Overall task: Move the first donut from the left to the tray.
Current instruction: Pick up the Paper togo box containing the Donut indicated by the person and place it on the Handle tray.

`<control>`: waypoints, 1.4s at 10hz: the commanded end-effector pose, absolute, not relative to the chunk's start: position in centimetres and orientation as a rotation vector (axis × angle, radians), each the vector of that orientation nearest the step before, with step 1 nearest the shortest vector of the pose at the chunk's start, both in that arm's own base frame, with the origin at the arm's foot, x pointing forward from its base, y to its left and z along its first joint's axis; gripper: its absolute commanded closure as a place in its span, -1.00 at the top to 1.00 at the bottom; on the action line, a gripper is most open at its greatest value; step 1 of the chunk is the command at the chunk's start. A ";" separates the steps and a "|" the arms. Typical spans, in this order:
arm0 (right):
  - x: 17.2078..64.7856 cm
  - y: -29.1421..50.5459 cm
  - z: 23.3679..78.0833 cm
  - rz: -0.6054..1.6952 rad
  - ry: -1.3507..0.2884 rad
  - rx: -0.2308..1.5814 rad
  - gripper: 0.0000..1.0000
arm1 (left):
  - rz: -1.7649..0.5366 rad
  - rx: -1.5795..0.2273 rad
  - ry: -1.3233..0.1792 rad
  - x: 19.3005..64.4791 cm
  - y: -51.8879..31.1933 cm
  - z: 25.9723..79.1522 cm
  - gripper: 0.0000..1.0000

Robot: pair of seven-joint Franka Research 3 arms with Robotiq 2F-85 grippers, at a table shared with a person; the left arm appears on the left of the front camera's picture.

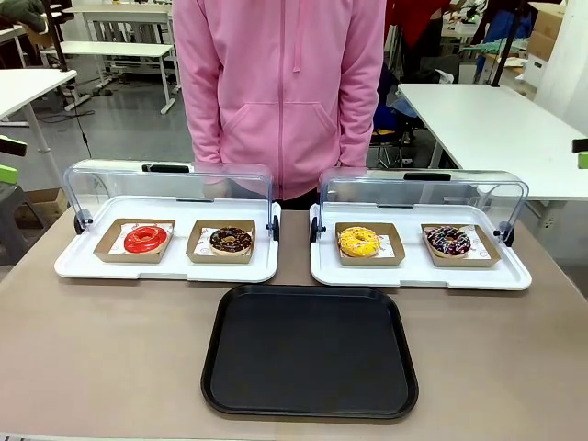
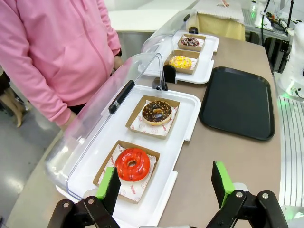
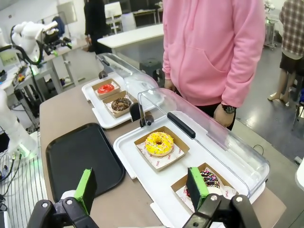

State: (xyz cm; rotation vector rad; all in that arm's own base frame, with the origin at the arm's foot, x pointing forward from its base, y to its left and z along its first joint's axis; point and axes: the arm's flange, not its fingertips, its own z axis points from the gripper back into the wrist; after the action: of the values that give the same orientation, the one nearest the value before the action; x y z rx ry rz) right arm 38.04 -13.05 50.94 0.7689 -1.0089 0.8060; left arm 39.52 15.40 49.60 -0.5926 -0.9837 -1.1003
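On the brown desk (image 1: 110, 349), the glossy red-glazed ring donut (image 1: 147, 239) sits in its shallow cardboard holder at the left end of a white tray (image 1: 78, 265) with a raised clear lid, just beyond the large flat black plastic tray (image 1: 310, 350). In the left wrist view, the left gripper (image 2: 165, 185) hangs well away from that donut, jaws spread wide and holding nothing. In the right wrist view, the right gripper (image 3: 141, 187) has its jaws wide apart far from a yellow-glazed donut (image 3: 159, 143).

We can read no words, brands or numbers anywhere; the white paper liners (image 2: 138, 126) carry small red print, too blurred for us to decipher.
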 end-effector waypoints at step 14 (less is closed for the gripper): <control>38.6 -13.2 51.1 0.823 -1.047 0.770 1.00 | -1.116 -0.598 -1.018 39.8 15.6 49.7 1.00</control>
State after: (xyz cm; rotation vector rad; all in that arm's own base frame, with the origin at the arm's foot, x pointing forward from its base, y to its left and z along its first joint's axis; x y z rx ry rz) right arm 38.04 -13.04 50.92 0.7694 -1.0090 0.8077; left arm 39.51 15.41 49.60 -0.5920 -0.9846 -1.1016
